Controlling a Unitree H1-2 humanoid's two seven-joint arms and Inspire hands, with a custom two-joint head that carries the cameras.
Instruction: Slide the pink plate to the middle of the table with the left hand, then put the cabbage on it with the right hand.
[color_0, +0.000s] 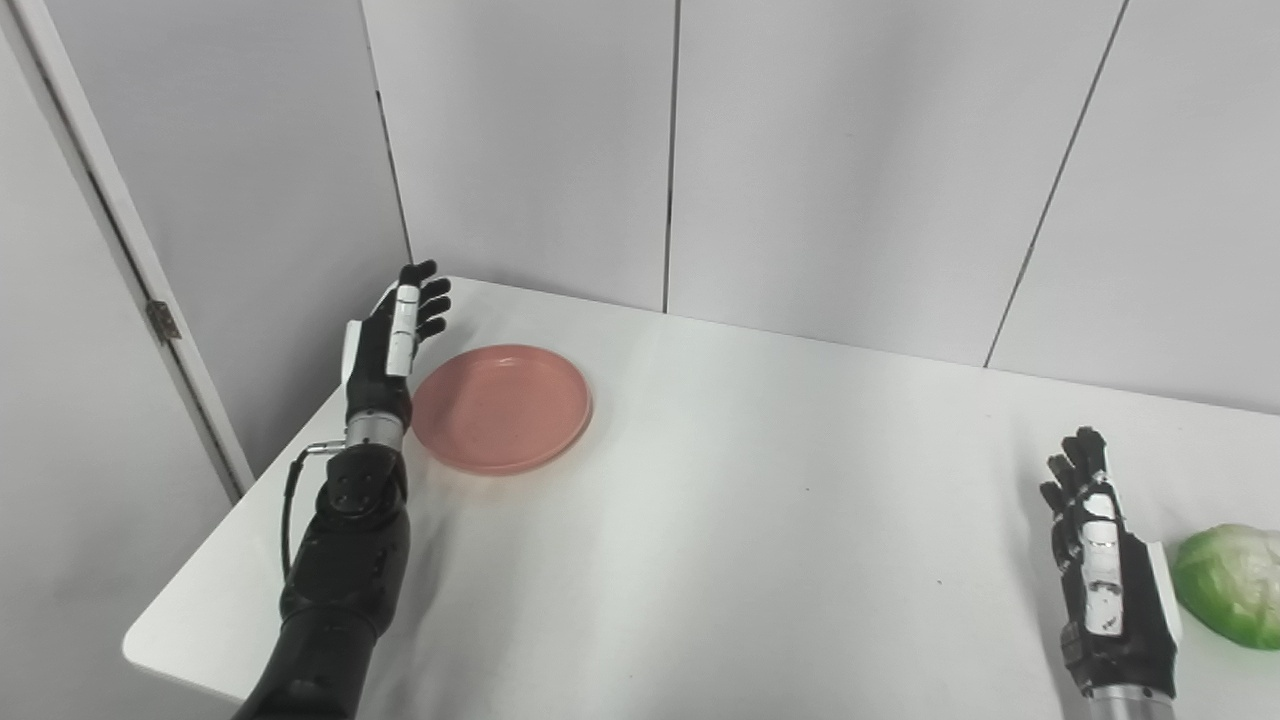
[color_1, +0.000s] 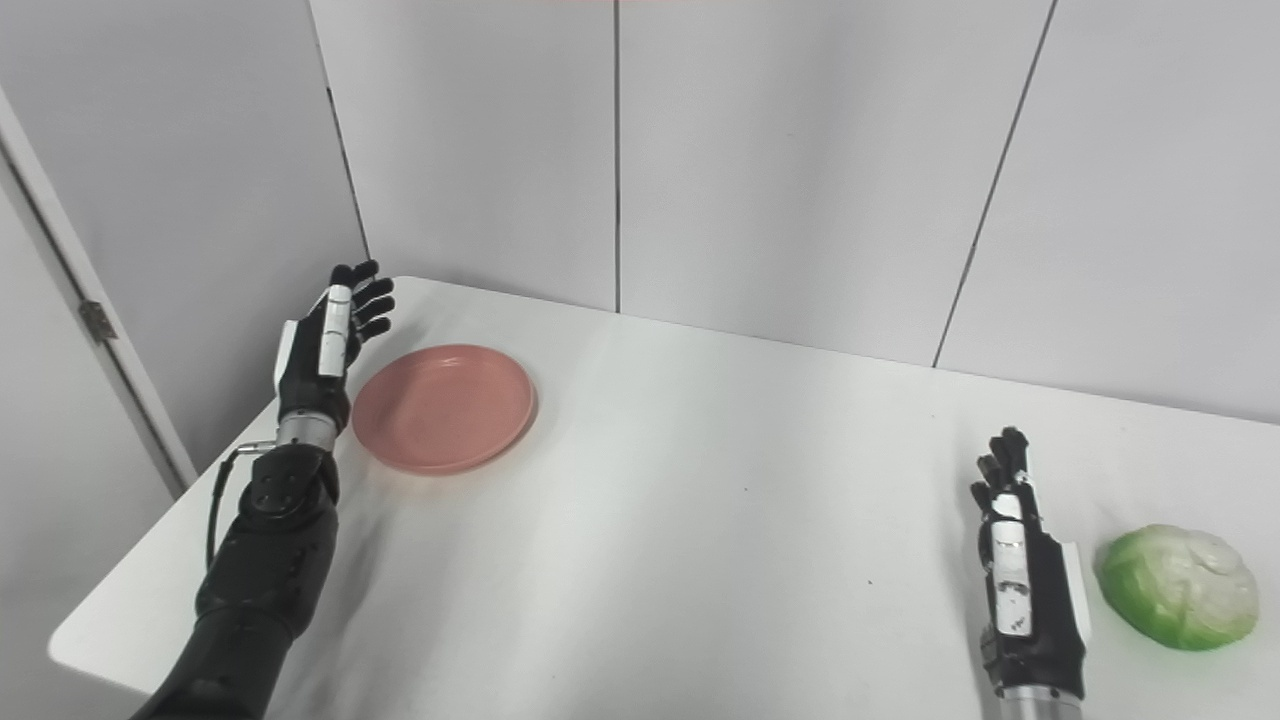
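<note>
A round pink plate (color_0: 502, 407) lies flat on the white table (color_0: 740, 520), toward its far left. My left hand (color_0: 392, 335) stands upright just left of the plate's rim, open, fingers stretched and palm toward the plate; whether it touches the rim is unclear. A green cabbage (color_1: 1180, 587) rests on the table at the near right. My right hand (color_1: 1020, 565) stands edge-on just left of the cabbage, open and apart from it, holding nothing.
Grey wall panels (color_0: 820, 150) close off the back of the table. The table's left edge (color_0: 220, 520) runs close beside my left forearm, with a door frame and hinge (color_0: 160, 320) beyond it.
</note>
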